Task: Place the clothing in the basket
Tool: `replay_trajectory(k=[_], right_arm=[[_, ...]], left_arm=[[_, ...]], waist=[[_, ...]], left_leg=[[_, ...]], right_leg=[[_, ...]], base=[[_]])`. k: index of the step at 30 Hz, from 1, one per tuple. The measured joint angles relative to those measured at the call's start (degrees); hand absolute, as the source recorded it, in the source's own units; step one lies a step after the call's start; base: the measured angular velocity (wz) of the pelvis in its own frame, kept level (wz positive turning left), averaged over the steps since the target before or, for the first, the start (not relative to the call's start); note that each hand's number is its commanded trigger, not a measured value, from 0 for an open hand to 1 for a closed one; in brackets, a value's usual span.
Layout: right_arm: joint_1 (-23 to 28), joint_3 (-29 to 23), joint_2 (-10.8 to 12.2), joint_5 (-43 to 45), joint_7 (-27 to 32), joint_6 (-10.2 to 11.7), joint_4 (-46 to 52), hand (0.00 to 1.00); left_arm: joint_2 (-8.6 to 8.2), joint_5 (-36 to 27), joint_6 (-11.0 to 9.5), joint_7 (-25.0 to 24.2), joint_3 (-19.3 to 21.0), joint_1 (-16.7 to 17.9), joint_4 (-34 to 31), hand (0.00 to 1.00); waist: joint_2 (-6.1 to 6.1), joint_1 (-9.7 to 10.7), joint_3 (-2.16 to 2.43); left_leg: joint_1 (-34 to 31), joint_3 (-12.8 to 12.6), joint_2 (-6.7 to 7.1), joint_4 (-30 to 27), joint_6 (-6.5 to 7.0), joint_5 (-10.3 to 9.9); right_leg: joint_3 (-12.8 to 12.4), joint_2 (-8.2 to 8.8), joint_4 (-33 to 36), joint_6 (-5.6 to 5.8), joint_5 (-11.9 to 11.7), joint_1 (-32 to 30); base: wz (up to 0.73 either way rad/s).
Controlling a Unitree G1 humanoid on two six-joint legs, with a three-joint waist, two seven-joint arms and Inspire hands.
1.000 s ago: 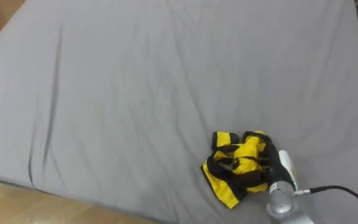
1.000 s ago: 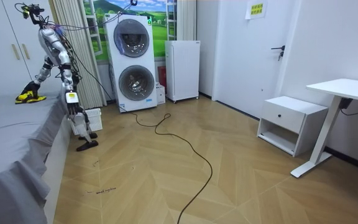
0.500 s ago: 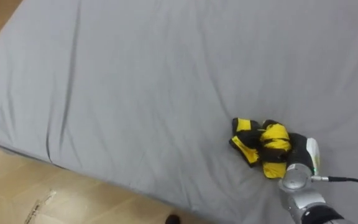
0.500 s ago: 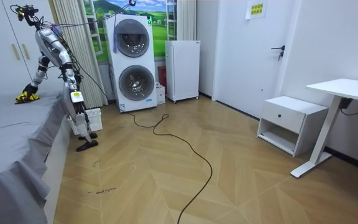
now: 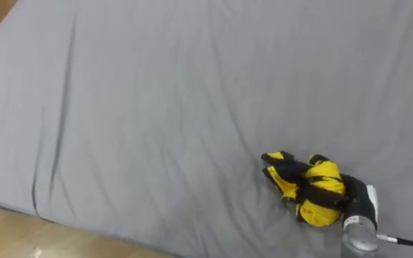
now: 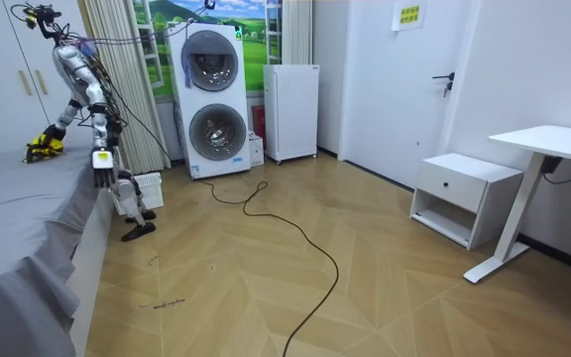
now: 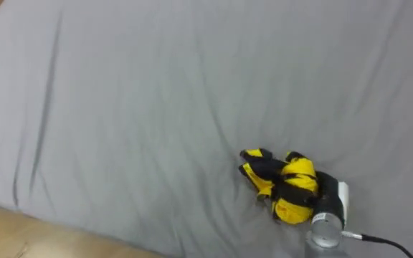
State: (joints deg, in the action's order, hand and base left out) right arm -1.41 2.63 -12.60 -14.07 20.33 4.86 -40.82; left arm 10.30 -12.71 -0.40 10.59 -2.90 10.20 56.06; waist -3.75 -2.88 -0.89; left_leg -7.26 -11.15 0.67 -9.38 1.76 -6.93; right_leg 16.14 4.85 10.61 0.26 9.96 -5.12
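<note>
Garment: yellow and black, bunched on the bed towards its near edge, touching the front of the right hand.
Right hand: low on the bed, wrist towards the near edge; its front is buried in the cloth, which it grips.
Garment axis: slants from the hand towards the bed's middle, thin end pointing away.
Left hand: hangs beside the bed's edge.

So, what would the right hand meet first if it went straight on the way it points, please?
The yellow and black garment, bunched against the right hand; past it, seemingly just the grey bed sheet.
</note>
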Motion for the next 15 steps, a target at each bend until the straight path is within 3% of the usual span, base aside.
replay_trajectory(k=[4, 7, 9, 12, 15], right_arm=[[4.1, -4.1, -0.8, 1.4, -0.2, 0.0, 6.3, 1.00], [6.9, -8.5, -1.1, 1.4, 0.2, -1.1, 11.1, 1.00], [7.9, -11.1, -1.3, 1.4, 0.2, -1.4, 14.5, 1.00], [9.4, -11.4, -1.5, 2.1, 0.2, -1.4, 16.7, 1.00], [11.0, -11.4, -1.4, 3.0, 0.1, -2.2, 16.7, 1.00]], left_arm=[[-0.27, 1.3, 0.8, 0.0, 3.4, 1.5, 0.2, 0.00], [-0.08, 3.9, 1.2, 0.0, 5.1, 4.7, 0.1, 0.00], [-0.08, 4.0, 3.0, 0.0, 6.0, 5.8, 0.2, 0.00], [0.18, 4.5, 5.6, 0.2, 6.6, 6.3, 0.3, 0.00], [0.18, 4.6, 7.0, 0.2, 6.8, 6.3, 0.7, 0.00]], waist=[[-0.07, 2.9, 0.35], [-0.11, 5.8, 0.42], [0.12, 6.9, 0.39], [0.04, 8.5, 0.37], [0.43, 8.9, 0.18]], left_leg=[[4.9, -2.3, -1.22, 0.2, -0.39, -2.4], [7.5, -5.4, -2.22, 0.5, -0.61, -3.7], [9.5, -7.8, -2.68, 1.4, -0.86, -4.3], [10.6, -9.4, -3.01, 1.3, -1.03, -4.4], [11.4, -11.1, -3.18, 1.3, -1.08, -4.4]], right_leg=[[-4.0, -1.09, 0.0, 0.04, 0.0, 2.7], [-6.6, -2.37, 0.3, -0.04, 0.0, 3.0], [-8.9, -3.03, 1.2, -0.17, -0.1, 2.9], [-11.4, -3.55, 1.3, -0.44, -0.3, 2.9], [-13.1, -4.08, 2.0, -0.44, -0.4, 2.6]], base=[[-0.74], [-0.59], [-0.65], [-0.39], [-0.27]])
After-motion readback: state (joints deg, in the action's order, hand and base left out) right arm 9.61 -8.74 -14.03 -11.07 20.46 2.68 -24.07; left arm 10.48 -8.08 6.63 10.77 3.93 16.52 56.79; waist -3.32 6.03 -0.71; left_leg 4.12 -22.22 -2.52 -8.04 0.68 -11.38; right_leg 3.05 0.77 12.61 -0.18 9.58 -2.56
